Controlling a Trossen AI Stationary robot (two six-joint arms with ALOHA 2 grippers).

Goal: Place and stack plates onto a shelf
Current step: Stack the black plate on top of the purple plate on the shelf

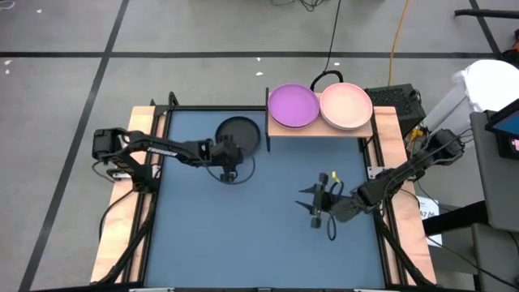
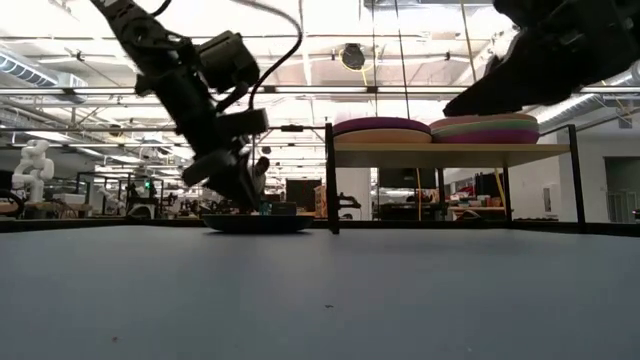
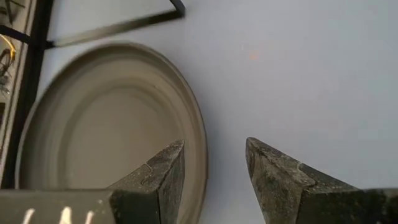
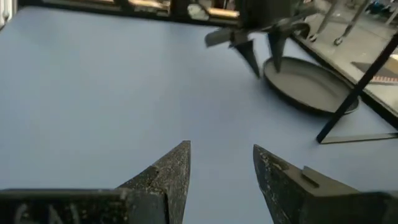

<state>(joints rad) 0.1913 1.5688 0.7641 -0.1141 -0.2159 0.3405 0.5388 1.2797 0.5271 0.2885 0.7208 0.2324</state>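
Note:
A dark grey plate (image 1: pixel 241 132) lies flat on the blue table, just left of the shelf (image 1: pixel 320 128). My left gripper (image 1: pixel 231 168) is open low over the plate's near edge. In the left wrist view one finger (image 3: pixel 161 180) stands over the plate's inside and the other (image 3: pixel 273 180) over the table outside its rim (image 3: pixel 200 143). The shelf bears two stacks of plates, topped by a purple plate (image 1: pixel 293 105) and a pink plate (image 1: pixel 346 106). My right gripper (image 1: pixel 311 208) hangs open over the table's right half with nothing between its fingers.
The shelf is a light-wood board on thin black legs (image 2: pixel 330 180) at the table's far edge, raised above the surface. Wooden strips (image 1: pixel 122 235) and black rails edge the blue table (image 1: pixel 268 243). Between the two arms the blue surface is bare.

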